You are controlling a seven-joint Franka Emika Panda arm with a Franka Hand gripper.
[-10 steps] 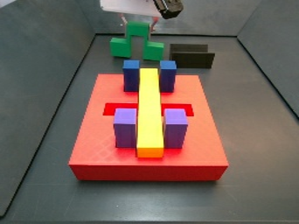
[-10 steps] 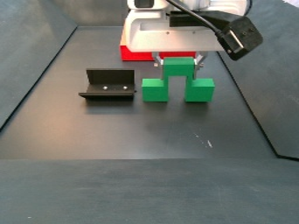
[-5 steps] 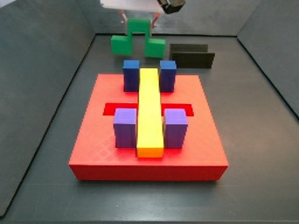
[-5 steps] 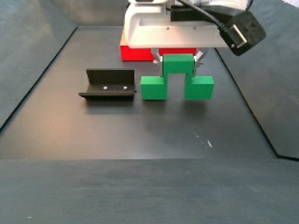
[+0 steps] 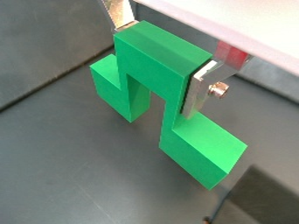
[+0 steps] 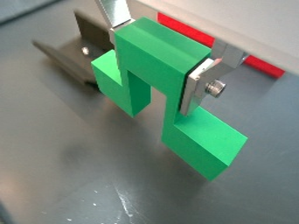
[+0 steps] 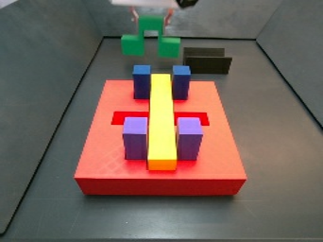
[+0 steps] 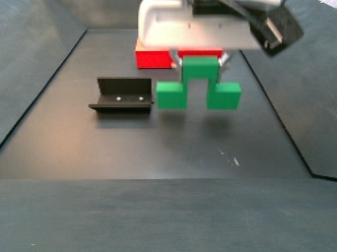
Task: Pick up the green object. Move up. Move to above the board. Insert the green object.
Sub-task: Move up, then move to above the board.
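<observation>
My gripper (image 5: 158,54) is shut on the raised middle cube of the green object (image 5: 163,96), silver fingers (image 6: 200,86) on both its sides. The piece also shows in a wrist view (image 6: 163,92). In both side views the green object (image 7: 149,42) (image 8: 198,89) hangs above the dark floor, beyond the far edge of the board (image 7: 108,161) in one and in front of the board in the other. The board is a red slab carrying a yellow bar (image 7: 161,128), two purple blocks (image 7: 134,138) and two dark blue blocks (image 7: 143,76). In a side view only its red edge (image 8: 156,59) shows behind the gripper (image 8: 198,61).
The dark fixture stands on the floor beside the green object (image 8: 121,96) and behind the board (image 7: 210,60); it also shows in a wrist view (image 6: 73,54). Grey walls ring the floor.
The gripper has risen with the green object in it; the piece has left the floor and sits higher in both side views.
</observation>
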